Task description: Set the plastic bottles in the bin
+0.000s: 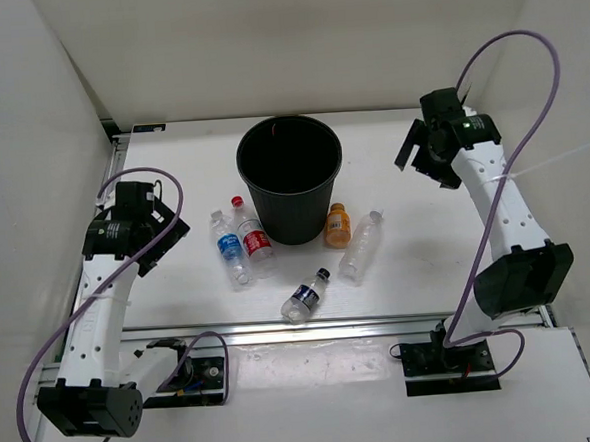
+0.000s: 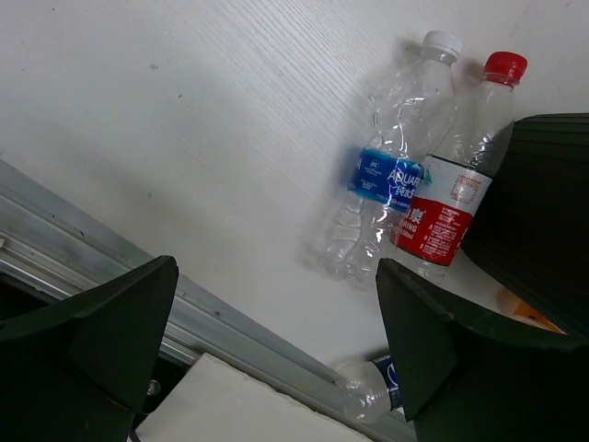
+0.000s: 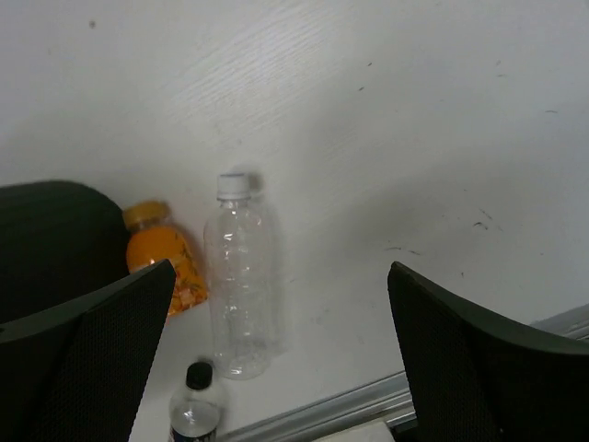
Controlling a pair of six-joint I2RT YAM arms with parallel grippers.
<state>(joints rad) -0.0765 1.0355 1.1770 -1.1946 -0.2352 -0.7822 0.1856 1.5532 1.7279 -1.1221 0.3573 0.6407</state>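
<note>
— Where does the bin stand?

— The bin stands upright toward the far middle of the white, faintly grained desk. It is a round black plastic tub with smooth walls that taper toward its base.

— And the plastic bottles?

— All five lie on their sides on the desk, outside the bin. On the left arm's side of the bin, the blue-label bottle and the red-label bottle lie side by side. Both are clear. The first has a white cap and dented walls, and the second has a red cap and lies just beside the bin's wall. On the right arm's side, the short orange bottle lies close to the bin's base, stubby and rounded. The plain clear bottle lies just beyond it, a ridged cylinder with a pale cap. The dark-label bottle, black-capped, lies nearer the arms than the bin, apart from the rest.

— The hands?

— The left hand hangs beyond the blue-label bottle, away from the bin, with its dark matte fingers spread wide over bare desk. The right hand hovers well off the bin's other side, equally wide, and its fingers are finely textured.
</note>
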